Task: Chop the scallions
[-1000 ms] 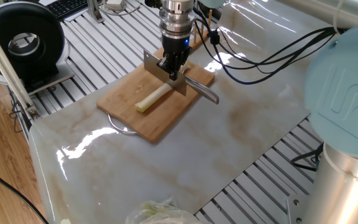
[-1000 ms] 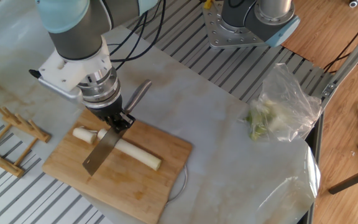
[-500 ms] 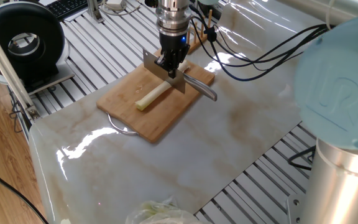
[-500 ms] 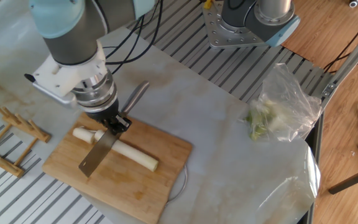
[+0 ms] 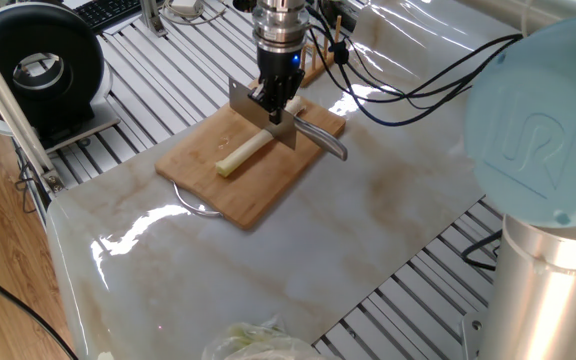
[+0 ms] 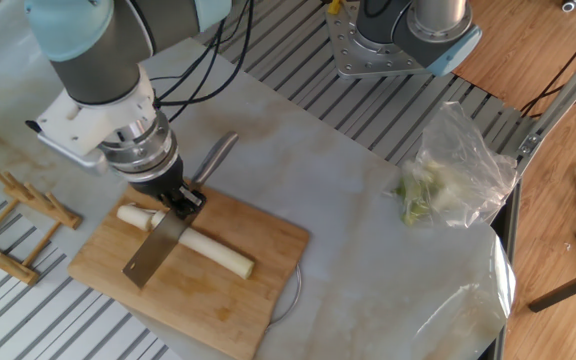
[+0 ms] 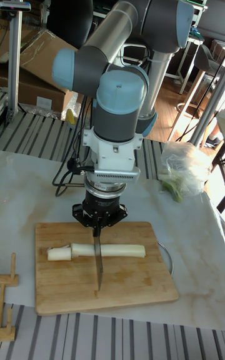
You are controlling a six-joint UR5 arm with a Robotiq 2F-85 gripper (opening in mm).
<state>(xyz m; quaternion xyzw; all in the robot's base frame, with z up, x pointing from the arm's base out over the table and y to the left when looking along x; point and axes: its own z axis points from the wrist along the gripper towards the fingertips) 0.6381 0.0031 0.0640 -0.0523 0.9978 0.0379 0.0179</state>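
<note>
Gripper (image 6: 180,197) clamping the knife (image 6: 158,247) near its handle; blade edge resting across the scallion stalk (image 7: 109,250); short cut chunk (image 7: 57,252) lying beside it; both sitting on the wooden cutting board (image 7: 131,285); bagged greens (image 6: 448,180) lying well apart.

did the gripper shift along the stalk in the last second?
No. In the other fixed view the gripper with the knife has slid slightly across the scallion, toward the blade's far end.

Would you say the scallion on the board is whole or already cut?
Already cut: a short piece lies apart from the long stalk, knife across the long one.
</note>
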